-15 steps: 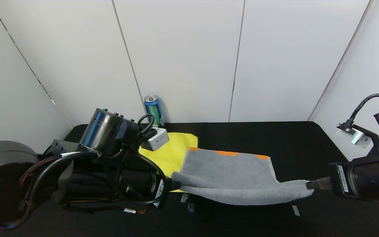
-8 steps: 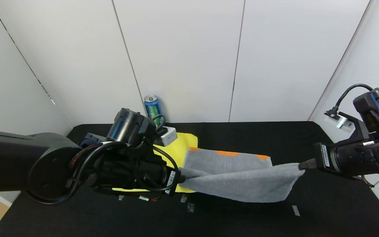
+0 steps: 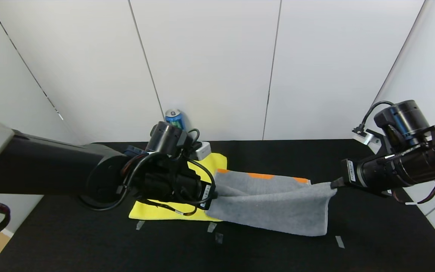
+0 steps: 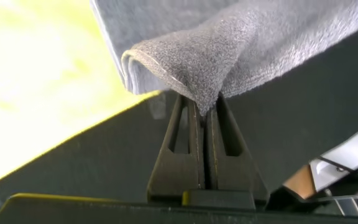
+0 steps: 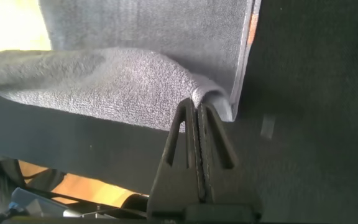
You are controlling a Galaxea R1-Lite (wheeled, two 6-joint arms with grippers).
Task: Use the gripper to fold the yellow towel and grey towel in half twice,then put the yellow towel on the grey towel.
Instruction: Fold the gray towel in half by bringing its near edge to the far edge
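The grey towel (image 3: pixel 274 206) hangs between both grippers above the black table, its far edge with orange marks (image 3: pixel 261 175) lying on the table. My left gripper (image 3: pixel 212 196) is shut on the towel's left near corner (image 4: pixel 197 81). My right gripper (image 3: pixel 332 184) is shut on the right near corner (image 5: pixel 207 96). The lifted edge is carried toward the orange-marked far edge and the cloth sags below it. The yellow towel (image 3: pixel 157 211) lies flat on the table under my left arm, partly hidden, and its right part lies under the grey towel's left end; it shows in the left wrist view (image 4: pixel 36 87).
A blue and green can (image 3: pixel 175 118) stands at the back against the white wall. Small bits of tape (image 3: pixel 339 241) mark the black table (image 3: pixel 372 234) near the front. White walls close in the back and both sides.
Both grippers carried the grey towel's near edge down and away from me, toward the orange-marked edge. The left arm reached farther forward, uncovering more of the yellow towel.
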